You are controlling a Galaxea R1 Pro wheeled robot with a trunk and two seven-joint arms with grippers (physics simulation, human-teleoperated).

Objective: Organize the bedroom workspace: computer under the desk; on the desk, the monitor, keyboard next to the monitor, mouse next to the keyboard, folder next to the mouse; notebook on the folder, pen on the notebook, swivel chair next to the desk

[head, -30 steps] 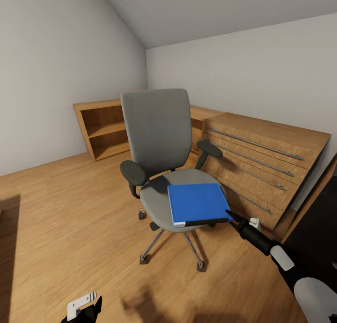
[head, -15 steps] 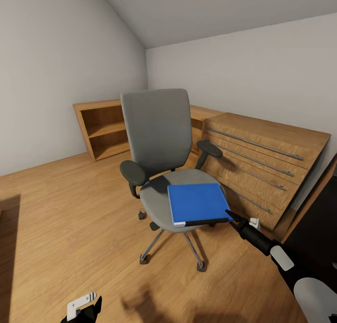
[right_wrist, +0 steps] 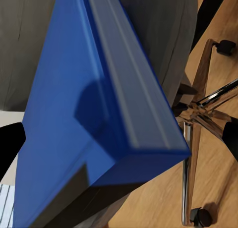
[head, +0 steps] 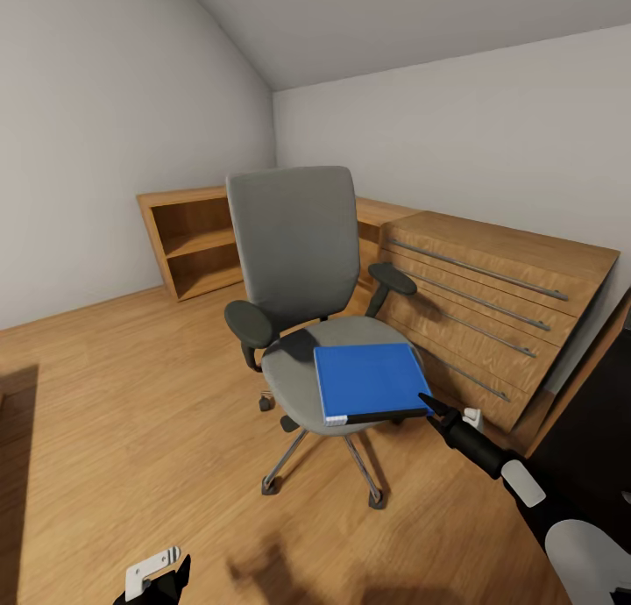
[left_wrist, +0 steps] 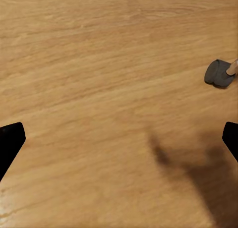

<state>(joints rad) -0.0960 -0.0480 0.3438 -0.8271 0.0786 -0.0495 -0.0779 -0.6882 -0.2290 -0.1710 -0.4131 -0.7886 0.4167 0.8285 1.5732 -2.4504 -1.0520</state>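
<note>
Seen from the head: flat bright blue rectangular folder [head: 368,382] lying on the seat of the grey upholstered swivel chair [head: 307,272], near corner past the seat's front edge, with the black right gripper [head: 427,403] at that corner, seemingly just touching. Shown closer by the right wrist: folder corner between wide-apart fingertips [right_wrist: 10,143], released, chrome chair base [right_wrist: 198,114] beneath; by the left wrist: bare wooden floor [left_wrist: 99,89] between spread left fingertips [left_wrist: 10,141]. Close behind the chair, light wooden drawer unit [head: 499,298] and open wooden shelf [head: 188,237]; open floor before it.
</note>
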